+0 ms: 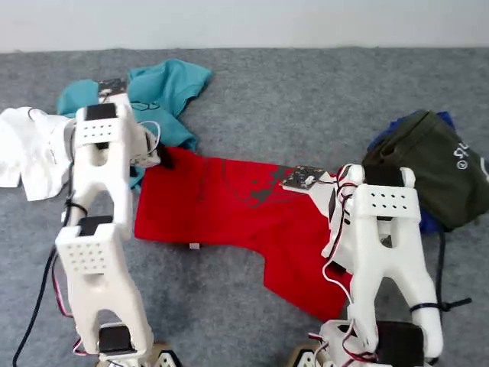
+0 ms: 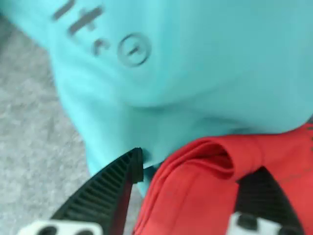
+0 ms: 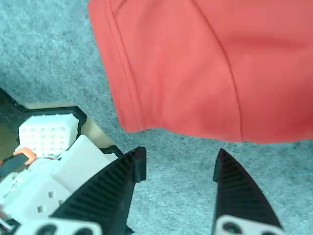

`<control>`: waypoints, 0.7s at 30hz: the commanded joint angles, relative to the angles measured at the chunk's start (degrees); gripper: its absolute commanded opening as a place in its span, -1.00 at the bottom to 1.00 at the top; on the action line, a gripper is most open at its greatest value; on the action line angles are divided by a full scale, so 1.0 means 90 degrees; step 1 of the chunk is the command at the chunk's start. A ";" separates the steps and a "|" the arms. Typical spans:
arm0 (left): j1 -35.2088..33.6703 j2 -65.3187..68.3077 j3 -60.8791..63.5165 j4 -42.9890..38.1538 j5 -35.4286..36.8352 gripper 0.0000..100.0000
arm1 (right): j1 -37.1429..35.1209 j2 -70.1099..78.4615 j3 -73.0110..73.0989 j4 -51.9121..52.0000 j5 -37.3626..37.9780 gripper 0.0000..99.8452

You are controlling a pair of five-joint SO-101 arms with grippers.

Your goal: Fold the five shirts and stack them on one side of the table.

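A red shirt (image 1: 229, 206) lies spread across the middle of the grey table (image 1: 306, 99). My left gripper (image 1: 163, 157) is at its far left corner, open over a bunched fold of the red shirt (image 2: 195, 196), right beside the teal shirt (image 2: 195, 63). My right gripper (image 3: 181, 159) hangs open over bare grey surface, just short of the red shirt's hem (image 3: 195, 73), with nothing between its fingers. The teal shirt (image 1: 172, 92) lies crumpled at the back left, and a white shirt (image 1: 30, 153) sits at the far left.
A dark olive shirt (image 1: 435, 164) lies bunched at the right edge on top of a blue one (image 1: 429, 223). The right arm's base (image 3: 49, 137) stands close behind its gripper. Bare grey surface stretches along the back and the front middle.
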 commanded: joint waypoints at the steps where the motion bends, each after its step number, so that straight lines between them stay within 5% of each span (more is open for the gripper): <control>1: -0.0107 0.0342 -0.0962 0.0117 0.0078 -0.39 | 0.0044 -0.0112 -0.0225 0.0132 -0.0264 -0.53; 12: -0.0518 0.2178 -0.3189 0.0615 0.0029 -0.39 | 0.0034 -0.0112 -0.0225 0.0161 -0.0274 -0.53; 21: -0.0606 0.2012 -0.5241 0.1651 -0.0147 -0.39 | 0.0034 -0.0112 -0.0215 0.0181 -0.0283 -0.53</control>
